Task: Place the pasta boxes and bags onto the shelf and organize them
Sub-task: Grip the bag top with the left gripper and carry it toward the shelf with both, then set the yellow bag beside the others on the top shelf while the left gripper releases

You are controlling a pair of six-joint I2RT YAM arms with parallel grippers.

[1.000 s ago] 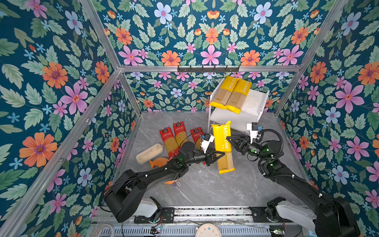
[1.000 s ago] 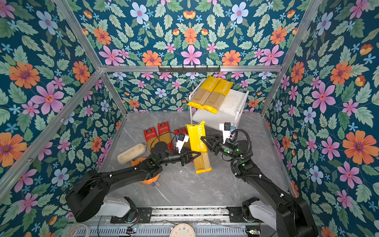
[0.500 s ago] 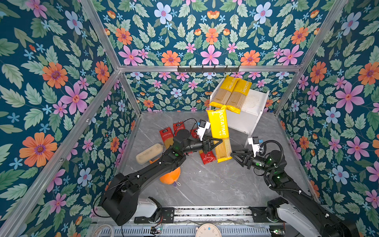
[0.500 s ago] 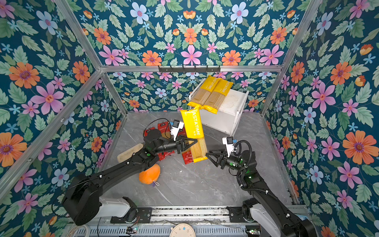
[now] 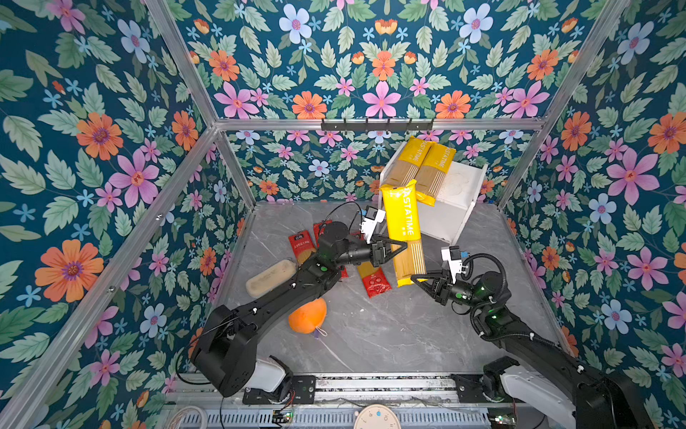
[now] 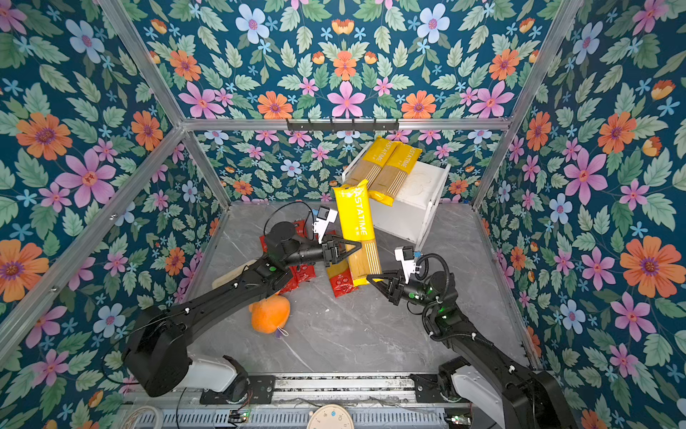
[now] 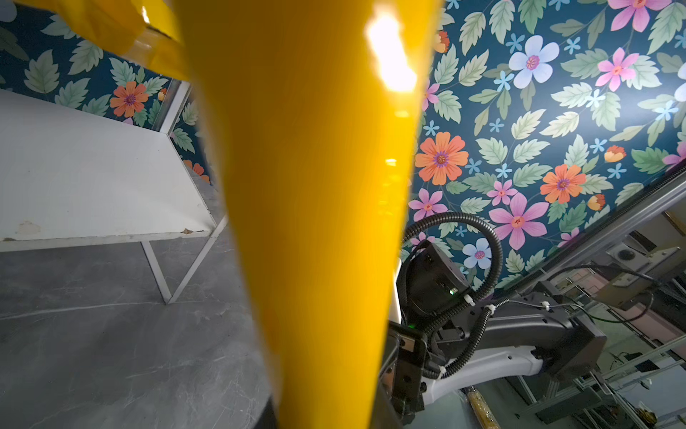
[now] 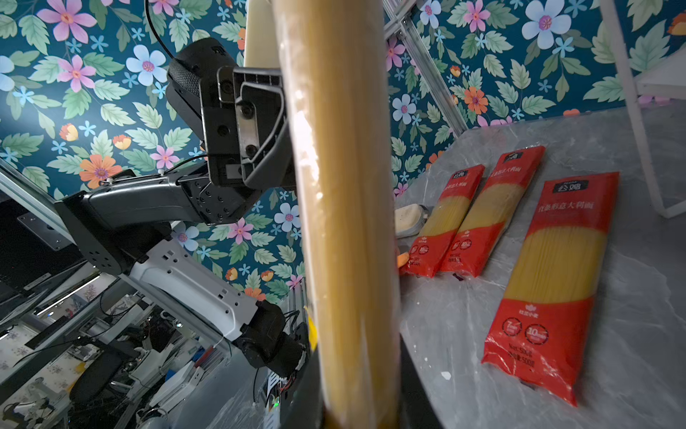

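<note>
The left gripper (image 5: 401,249) is clenched across the middle of a yellow PASTATIME pack (image 5: 402,219). The pack stands nearly upright above the grey marble tabletop (image 5: 371,334), with its top end leaning in front of the white shelf (image 5: 466,182). The right gripper (image 5: 415,280) meets the same pack at its lower, clear-windowed end. In the right wrist view the pack (image 8: 341,185) runs straight up from between its jaws, which sit tight on both sides, so this gripper grasps the pack too. In the left wrist view the pack (image 7: 315,185) fills the middle, with a white board of the shelf (image 7: 92,167) beside it. 2 more yellow PASTATIME packs (image 5: 408,165) lie side by side on the shelf's top board, their lower ends hanging over its front edge. 3 red-ended spaghetti packs (image 8: 557,275) lie flat on the tabletop, 2 close together and 1 apart, nearer the grippers. In both top views the left arm (image 5: 282,297) hides part of them. A beige loaf-like object (image 5: 269,276) and an orange plush toy (image 5: 308,315) lie beside that arm, well apart from the shelf.
</note>
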